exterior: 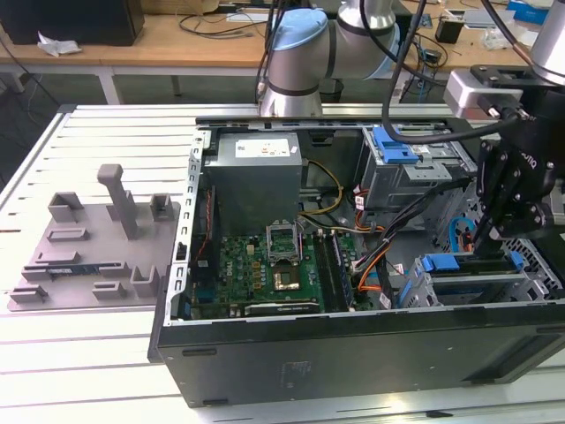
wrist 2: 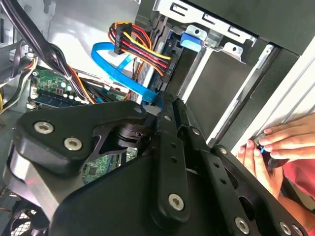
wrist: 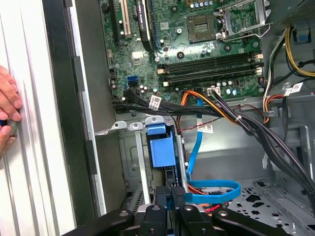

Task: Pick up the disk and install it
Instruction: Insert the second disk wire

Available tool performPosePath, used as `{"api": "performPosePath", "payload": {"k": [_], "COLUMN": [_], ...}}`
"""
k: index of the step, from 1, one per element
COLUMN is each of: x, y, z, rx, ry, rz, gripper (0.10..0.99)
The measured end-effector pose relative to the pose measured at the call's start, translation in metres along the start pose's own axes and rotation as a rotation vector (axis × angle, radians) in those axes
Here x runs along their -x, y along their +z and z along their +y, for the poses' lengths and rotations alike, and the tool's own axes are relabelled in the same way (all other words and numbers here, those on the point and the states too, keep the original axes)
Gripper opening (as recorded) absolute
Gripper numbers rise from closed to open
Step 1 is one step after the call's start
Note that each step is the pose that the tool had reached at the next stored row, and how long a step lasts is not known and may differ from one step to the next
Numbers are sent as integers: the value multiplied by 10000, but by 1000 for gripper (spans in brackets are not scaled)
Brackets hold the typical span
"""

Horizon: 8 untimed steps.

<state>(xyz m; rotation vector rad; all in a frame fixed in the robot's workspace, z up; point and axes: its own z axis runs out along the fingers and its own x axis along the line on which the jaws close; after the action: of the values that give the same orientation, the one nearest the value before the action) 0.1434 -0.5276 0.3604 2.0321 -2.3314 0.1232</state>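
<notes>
The disk (exterior: pixel 481 263) stands on edge in the lower grey drive cage (exterior: pixel 459 287) at the exterior view's right, its blue carrier tab (exterior: pixel 439 262) facing the motherboard. In the first wrist view the blue carrier (wrist: pixel 161 147) sits in the cage slot, with the disk's dark edge running back to my gripper (wrist: pixel 173 192). My gripper (exterior: pixel 494 240) hangs straight over the cage with its fingers drawn together on the disk's upper edge. In the second wrist view the gripper (wrist 2: pixel 160 101) ends beside the blue SATA cable, with the blue tab (wrist 2: pixel 192 39) beyond it.
An upper drive cage carries a separate blue bracket (exterior: pixel 393 146). Bundled power cables (wrist: pixel 236 118) and a blue SATA cable (wrist: pixel 211 191) run beside the slot. A person's hand (wrist 2: pixel 275 142) rests on the table beside the case. A grey fixture tray (exterior: pixel 88 256) lies at the exterior view's left.
</notes>
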Motion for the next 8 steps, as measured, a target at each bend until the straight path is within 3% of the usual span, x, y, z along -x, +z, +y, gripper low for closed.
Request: {"api": "performPosePath", "payload": {"k": [1,8], "x": [-11,-20], "y": [2,15], "z": [-2,-3], "rx": [-14,-17], "ry": [2,6], "rz": [-79,-149], "gripper": [161,161]}}
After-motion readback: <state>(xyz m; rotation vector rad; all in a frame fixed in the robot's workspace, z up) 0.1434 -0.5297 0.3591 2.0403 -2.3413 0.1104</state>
